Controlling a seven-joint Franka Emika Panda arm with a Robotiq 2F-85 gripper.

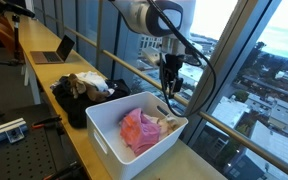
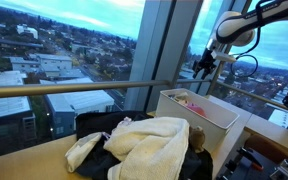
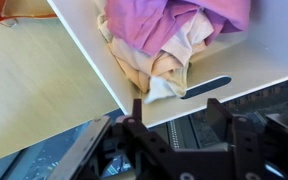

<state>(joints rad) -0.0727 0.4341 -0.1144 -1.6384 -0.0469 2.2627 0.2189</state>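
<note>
Room: a glass wall with a city view runs along your long wooden worktop (image 1: 44,72); an open silver laptop (image 1: 54,50) sits at its far end.
Edges: your fingers (image 3: 136,110) hang above the handle-slot wall of the white plastic bin (image 1: 102,125), on the window side.
Fingers: spread apart, nothing between them.
Cloth: the crumpled pink cloth (image 1: 139,130) lies inside the bin, with a beige cloth (image 3: 169,68) against it.
Beside: a heap of white and dark clothes (image 2: 144,140) lies just beside the bin.
</note>
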